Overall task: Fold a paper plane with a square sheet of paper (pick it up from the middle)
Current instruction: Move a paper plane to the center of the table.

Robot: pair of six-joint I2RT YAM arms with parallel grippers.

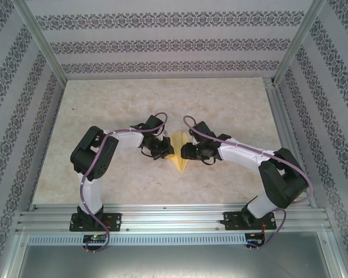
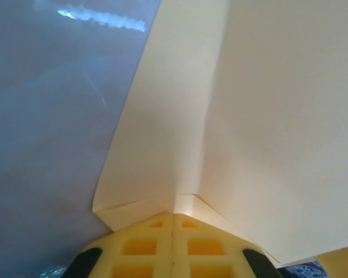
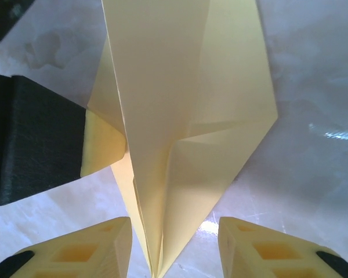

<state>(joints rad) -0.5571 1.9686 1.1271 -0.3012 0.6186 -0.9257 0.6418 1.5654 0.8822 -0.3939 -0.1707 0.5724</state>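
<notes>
Paper plane (image 1: 178, 161), smooth matte pale yellow with crisp creases and a pointed near tip, is at mid-table between the two claws, over the marbled beige table (image 1: 220, 104). The left gripper (image 1: 162, 150) is clamped tight on the plane's left side. Its wrist view shows waffle-moulded yellow pads (image 2: 151, 246) pressed together on a folded corner. The right gripper (image 1: 189, 152) is parted and holds nothing. Its wrist view shows layered flaps and the tip between its separated fingers (image 3: 87, 252).
</notes>
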